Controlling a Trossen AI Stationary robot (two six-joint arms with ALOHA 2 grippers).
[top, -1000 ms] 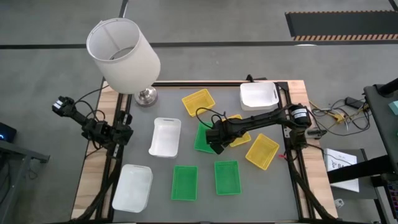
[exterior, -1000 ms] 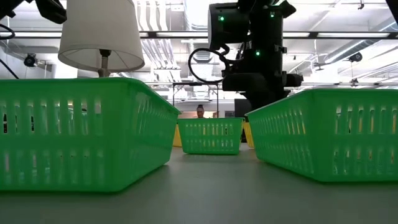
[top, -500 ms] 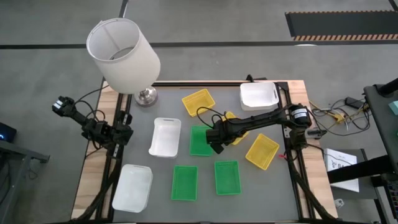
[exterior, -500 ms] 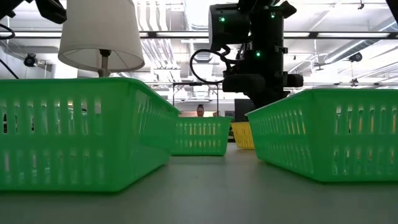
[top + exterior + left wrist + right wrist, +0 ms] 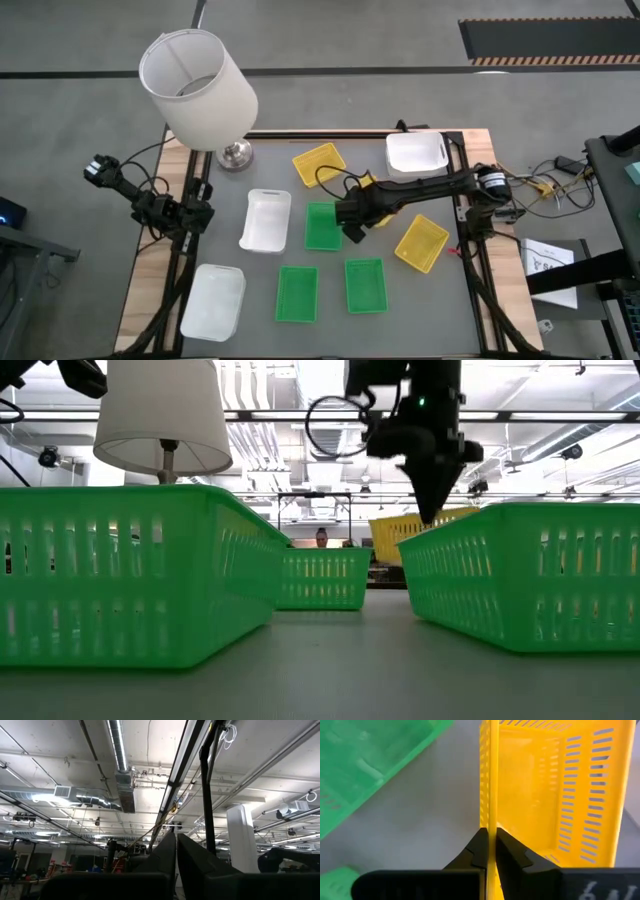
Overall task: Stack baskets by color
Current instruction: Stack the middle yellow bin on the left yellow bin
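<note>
Now R gripper jaws clamped on yellow basket rim; L gripper jaws together, off table.

A lamp with a white cylindrical shade on a metal base is set at the far left corner of the grey-topped table. Loose cables and a sheet of paper are seen beside the table's right side. Ceiling ducts and strip lights are shown overhead.
</note>
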